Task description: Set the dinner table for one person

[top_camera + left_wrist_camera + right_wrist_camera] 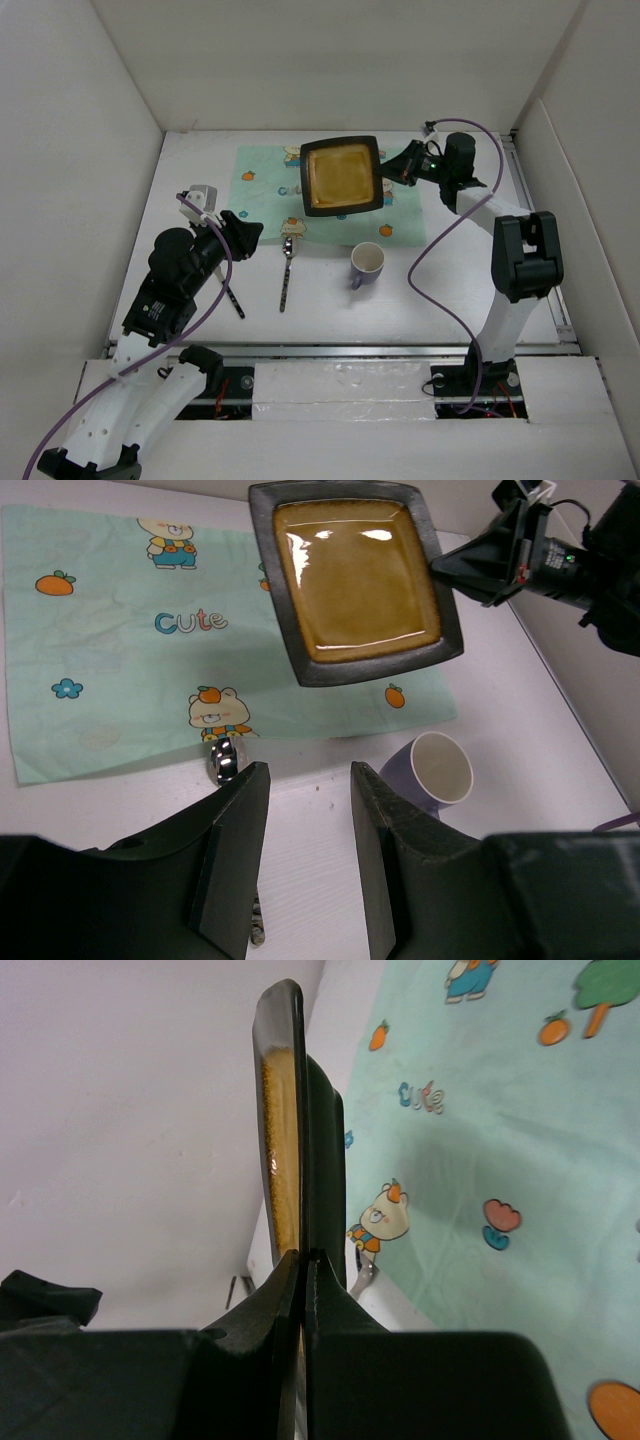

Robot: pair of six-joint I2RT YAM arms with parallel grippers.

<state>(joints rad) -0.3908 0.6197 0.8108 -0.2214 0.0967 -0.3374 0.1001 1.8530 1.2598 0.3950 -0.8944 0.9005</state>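
There is 1 white tabletop (455, 292), 1 mint-green bear-print placemat (262, 175), 1 square amber-glazed plate (341, 176), 1 purple mug (367, 264), 1 metal spoon (286, 275) and 1 thin dark utensil (233, 300) of unclear kind.

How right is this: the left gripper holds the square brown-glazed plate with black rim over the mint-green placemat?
Wrong arm: the right gripper holds the square brown-glazed plate over the mint-green placemat, as the top external view shows.
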